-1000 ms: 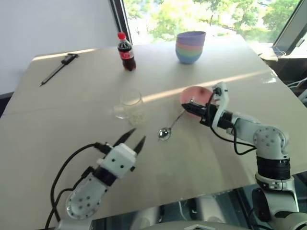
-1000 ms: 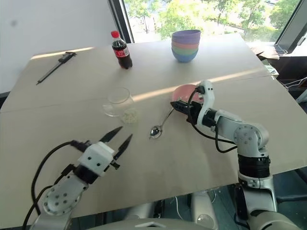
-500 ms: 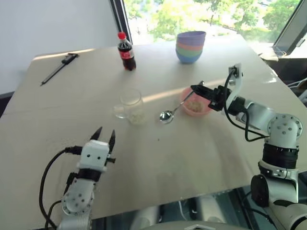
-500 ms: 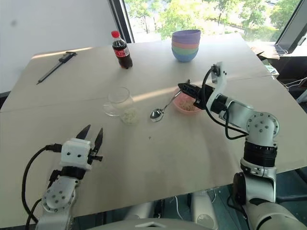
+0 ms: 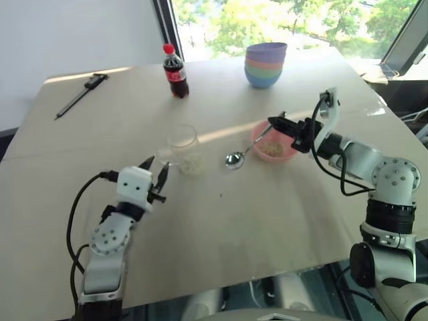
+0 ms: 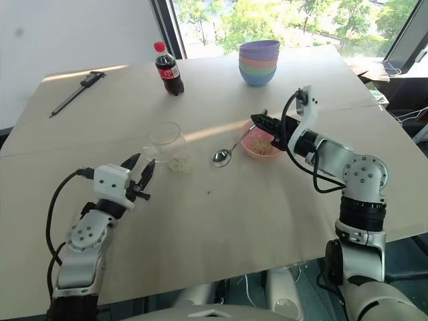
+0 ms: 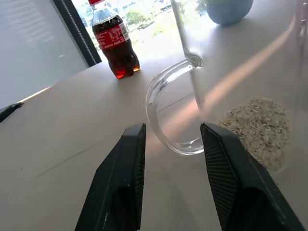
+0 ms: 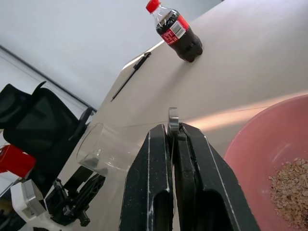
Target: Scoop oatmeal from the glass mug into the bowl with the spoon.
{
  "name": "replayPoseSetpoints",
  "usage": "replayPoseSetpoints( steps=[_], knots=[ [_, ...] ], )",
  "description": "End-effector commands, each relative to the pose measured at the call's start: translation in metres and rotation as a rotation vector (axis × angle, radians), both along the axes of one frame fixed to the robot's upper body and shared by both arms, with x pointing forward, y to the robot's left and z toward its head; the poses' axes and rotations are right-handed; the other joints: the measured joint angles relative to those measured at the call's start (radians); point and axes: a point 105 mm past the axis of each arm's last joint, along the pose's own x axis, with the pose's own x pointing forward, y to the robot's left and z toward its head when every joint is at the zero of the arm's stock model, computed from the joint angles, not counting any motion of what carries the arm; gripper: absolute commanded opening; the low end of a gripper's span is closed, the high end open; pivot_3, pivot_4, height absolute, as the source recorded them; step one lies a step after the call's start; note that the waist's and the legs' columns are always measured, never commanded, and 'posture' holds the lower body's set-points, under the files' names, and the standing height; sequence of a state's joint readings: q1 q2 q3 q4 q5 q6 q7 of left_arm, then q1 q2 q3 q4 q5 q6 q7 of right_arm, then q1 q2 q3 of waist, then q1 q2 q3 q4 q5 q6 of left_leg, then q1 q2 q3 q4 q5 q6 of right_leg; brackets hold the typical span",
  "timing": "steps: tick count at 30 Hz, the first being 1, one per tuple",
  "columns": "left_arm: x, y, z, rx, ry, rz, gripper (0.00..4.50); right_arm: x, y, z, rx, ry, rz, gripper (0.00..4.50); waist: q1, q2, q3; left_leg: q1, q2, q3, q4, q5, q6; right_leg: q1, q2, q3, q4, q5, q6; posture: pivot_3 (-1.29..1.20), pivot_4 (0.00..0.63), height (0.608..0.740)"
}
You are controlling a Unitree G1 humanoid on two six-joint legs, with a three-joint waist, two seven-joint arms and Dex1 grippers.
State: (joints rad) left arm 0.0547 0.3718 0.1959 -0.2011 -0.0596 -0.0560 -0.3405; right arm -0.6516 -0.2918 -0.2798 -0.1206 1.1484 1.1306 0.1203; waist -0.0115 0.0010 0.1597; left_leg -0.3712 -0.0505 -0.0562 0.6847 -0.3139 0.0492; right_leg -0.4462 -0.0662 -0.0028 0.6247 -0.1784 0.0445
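Near the table's middle, mug and left gripper: glass mug stands upright just ahead of the left gripper, its handle turned toward the parted, empty fingers; the left arm is much the nearer to it.
Spoon's long axis: spoon slants from the right gripper, clenched on its handle end over the bowl, down to its head between bowl and mug.
Spoon head: looks empty, near the tabletop, still apart from the mug.
Mug contents: oatmeal, a low heap at the bottom.
Bowl contents: pink bowl already holds some flakes.
Coming move, as judged: left steadies the handle, right swings the head into the mug.
Bystanders: cola bottle, stacked bowls, well apart.
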Motion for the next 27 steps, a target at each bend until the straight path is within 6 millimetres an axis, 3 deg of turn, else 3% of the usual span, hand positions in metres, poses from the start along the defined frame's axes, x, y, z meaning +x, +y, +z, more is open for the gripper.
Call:
replayPoseSetpoints(
  steps=[1,11,14,17,23,27],
  knots=[
    [0.003,0.003,0.013,0.005,-0.059,0.004,1.85,-0.004,-0.001,0.013,0.010,-0.060,-0.004,0.00,0.000,0.000,0.000,0.000,0.000,0.000,0.000,0.000,0.000,0.000,0.000,0.000,0.000,0.000,0.000,0.00,0.150,0.740],
    [0.020,0.004,0.015,-0.020,-0.051,0.001,1.85,-0.004,-0.002,0.009,0.004,-0.056,-0.014,0.00,0.000,0.000,0.000,-0.001,0.000,0.000,0.000,0.000,0.000,-0.001,0.000,0.000,0.000,0.000,0.000,0.00,0.150,0.740],
    [0.023,0.005,0.014,-0.022,-0.046,0.002,1.23,-0.004,-0.002,0.010,0.006,-0.060,-0.017,0.00,0.000,0.000,0.000,-0.001,0.000,0.000,0.000,0.000,0.000,-0.001,0.000,0.000,0.000,0.000,0.000,0.00,0.150,0.740],
    [0.027,0.007,0.013,-0.027,-0.038,0.009,0.07,-0.003,-0.002,0.011,0.008,-0.064,-0.019,0.00,0.000,0.000,-0.001,-0.001,0.000,0.000,0.000,0.000,0.000,-0.001,0.000,0.000,0.000,0.000,0.000,0.00,0.150,0.740],
    [0.035,0.007,0.014,-0.024,-0.025,0.002,0.07,-0.003,-0.001,0.016,0.012,-0.083,-0.019,0.00,-0.001,0.000,-0.001,-0.001,0.000,0.000,0.000,0.000,0.000,-0.001,0.000,0.001,0.001,0.000,0.000,0.00,0.150,0.740],
    [0.041,0.000,0.018,-0.026,-0.023,-0.030,0.07,0.000,0.003,0.044,0.013,-0.163,-0.016,0.00,-0.002,0.000,-0.001,-0.001,0.000,0.000,0.000,0.000,-0.001,-0.001,0.000,0.000,0.002,0.000,0.000,0.00,0.150,0.740]
  ],
)
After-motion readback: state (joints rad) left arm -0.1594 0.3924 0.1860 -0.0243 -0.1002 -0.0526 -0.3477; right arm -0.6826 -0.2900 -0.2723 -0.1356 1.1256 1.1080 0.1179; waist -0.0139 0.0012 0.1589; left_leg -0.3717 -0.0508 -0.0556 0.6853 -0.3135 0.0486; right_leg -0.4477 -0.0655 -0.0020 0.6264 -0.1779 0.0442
